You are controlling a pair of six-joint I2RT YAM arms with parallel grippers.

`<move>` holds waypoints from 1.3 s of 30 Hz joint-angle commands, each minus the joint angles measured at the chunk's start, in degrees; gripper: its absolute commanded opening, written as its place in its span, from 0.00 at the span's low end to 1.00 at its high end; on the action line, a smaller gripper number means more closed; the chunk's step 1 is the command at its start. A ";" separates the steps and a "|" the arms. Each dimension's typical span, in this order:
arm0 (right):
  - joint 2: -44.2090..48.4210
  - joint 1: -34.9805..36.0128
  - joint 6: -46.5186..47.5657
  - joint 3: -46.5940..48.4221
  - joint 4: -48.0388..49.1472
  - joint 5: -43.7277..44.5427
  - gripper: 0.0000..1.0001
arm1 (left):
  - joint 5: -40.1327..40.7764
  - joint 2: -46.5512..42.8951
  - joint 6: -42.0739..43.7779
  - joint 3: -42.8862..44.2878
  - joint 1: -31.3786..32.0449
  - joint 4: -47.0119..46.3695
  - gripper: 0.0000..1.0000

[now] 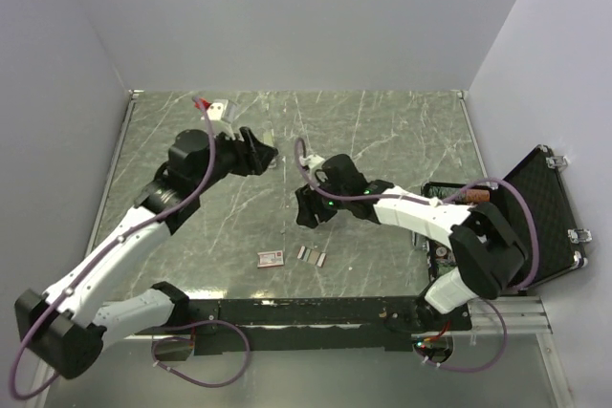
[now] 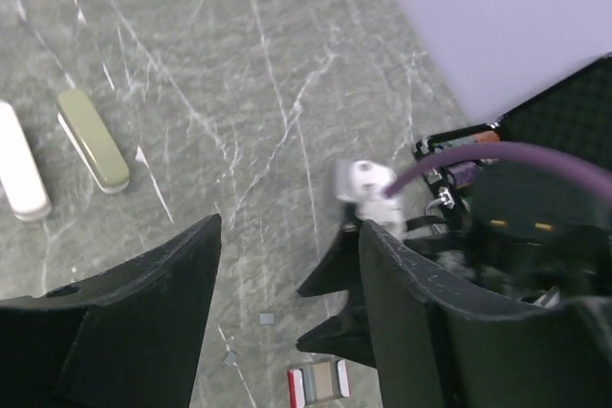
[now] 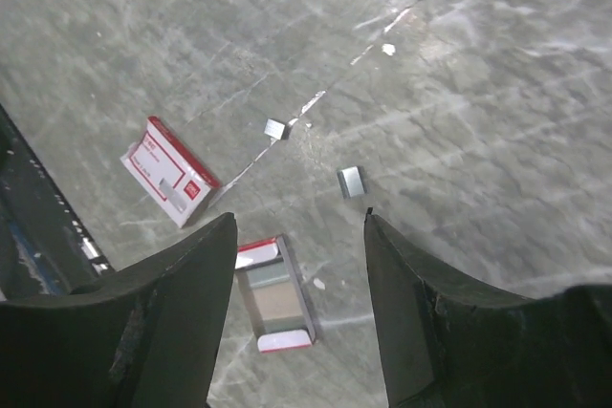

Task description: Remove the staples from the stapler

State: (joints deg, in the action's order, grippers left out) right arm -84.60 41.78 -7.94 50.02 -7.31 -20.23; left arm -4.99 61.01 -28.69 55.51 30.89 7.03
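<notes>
Grey marble tabletop [image 1: 382, 131]: left gripper [image 2: 290, 236] and right gripper [image 3: 300, 226] hang open, empty, above loose staples [image 3: 351, 182], a red-and-white box [image 3: 167, 171] with unreadable print, and a black case [image 1: 550, 203].

Mid-table marble [image 1: 287, 200] lies free; box [image 3: 167, 171] and staples [image 3: 351, 181] litter the near edge, a case [image 1: 545, 207] the right.

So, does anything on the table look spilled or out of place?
Yes. One staple strip and a second strip lie loose on the marble table, outside the open red-edged tray. The red-and-white box lies apart from that tray, at an angle to it.
</notes>
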 commanded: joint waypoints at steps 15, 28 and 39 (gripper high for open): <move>-11.46 6.03 4.34 6.31 -2.18 9.76 0.64 | -6.08 -13.73 11.20 -9.63 -0.05 -2.63 0.97; -15.33 7.97 5.66 9.13 -3.23 14.34 0.62 | -5.82 -12.85 10.76 -9.89 -0.05 -2.28 0.97; -15.95 8.67 5.48 8.43 -3.06 14.69 0.46 | -2.48 -13.81 9.88 -10.15 -0.57 -2.28 0.97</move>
State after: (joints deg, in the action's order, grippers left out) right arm -100.40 49.56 -3.11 57.19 -10.33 -6.46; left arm -9.15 48.23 -18.28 45.25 30.74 6.76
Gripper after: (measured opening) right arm 0.507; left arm 0.966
